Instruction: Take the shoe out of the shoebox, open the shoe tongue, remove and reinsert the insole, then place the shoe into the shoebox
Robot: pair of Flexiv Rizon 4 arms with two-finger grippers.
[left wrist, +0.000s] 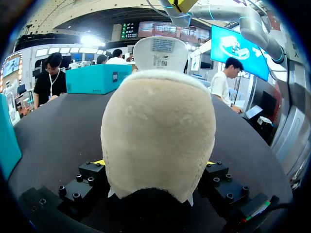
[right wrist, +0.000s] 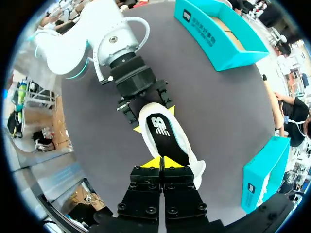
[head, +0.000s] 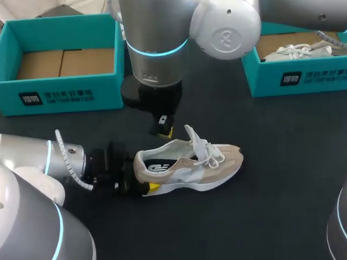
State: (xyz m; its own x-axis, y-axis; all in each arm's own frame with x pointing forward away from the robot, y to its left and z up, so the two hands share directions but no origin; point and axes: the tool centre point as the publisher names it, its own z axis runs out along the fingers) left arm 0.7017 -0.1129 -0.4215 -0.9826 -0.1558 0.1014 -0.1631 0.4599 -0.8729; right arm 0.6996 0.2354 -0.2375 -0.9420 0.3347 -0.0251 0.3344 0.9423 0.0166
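Note:
A beige and white shoe (head: 190, 167) with white laces lies on its sole mid-table, heel toward my left arm. My left gripper (head: 142, 185) holds it at the heel, one yellow-tipped finger on each side. In the left wrist view the beige heel (left wrist: 158, 141) fills the space between the fingers (left wrist: 92, 175). The right wrist view looks straight down into the shoe (right wrist: 165, 133), showing its black insole (right wrist: 160, 127) with a white logo. My right gripper (right wrist: 163, 162) hangs above the shoe's opening, tips shut together with nothing seen between them; it also shows just behind the shoe (head: 165, 128).
An open teal shoebox (head: 55, 89) with a bare cardboard floor stands at the back left. A second teal box (head: 301, 76) at the back right holds another light shoe (head: 297, 52). The dark table (head: 271, 218) stretches in front of and to the right of the shoe.

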